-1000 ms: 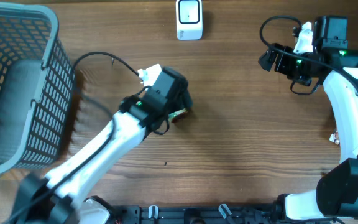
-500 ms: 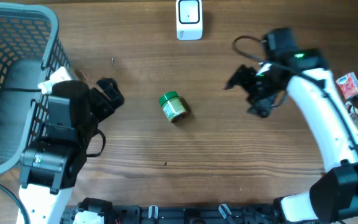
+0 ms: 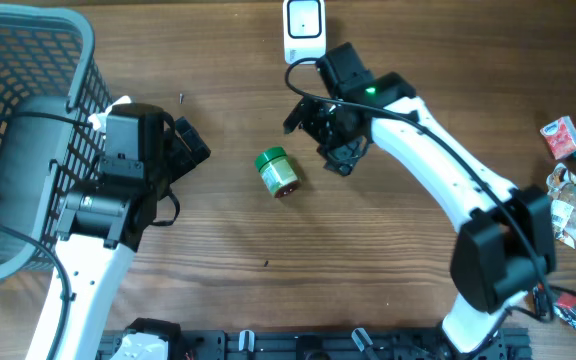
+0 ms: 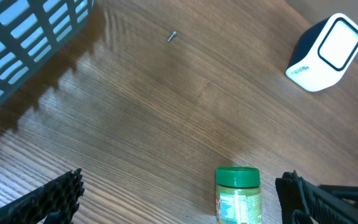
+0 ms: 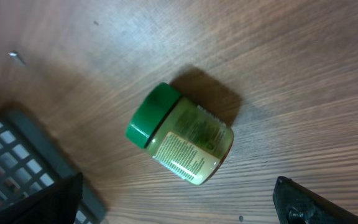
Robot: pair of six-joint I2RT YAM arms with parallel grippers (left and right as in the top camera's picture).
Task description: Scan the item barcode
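Wood-grain table (image 3: 388, 280) carries everything. Left fingers (image 4: 50, 198) stand wide apart and hold nothing. The green-lidded jar (image 3: 277, 171) lies on its side ahead of them, apart, closer to one fingertip than the other. Right fingers (image 5: 309, 204) are likewise spread and empty, hanging near the jar without touching it. In the wrist view the jar shows between them, lid turned toward the grey basket (image 3: 28, 130). Its pale label faces up, perhaps with a barcode, but the print is too blurred to tell. The white scanner (image 3: 304, 30) stands behind the right fingers.
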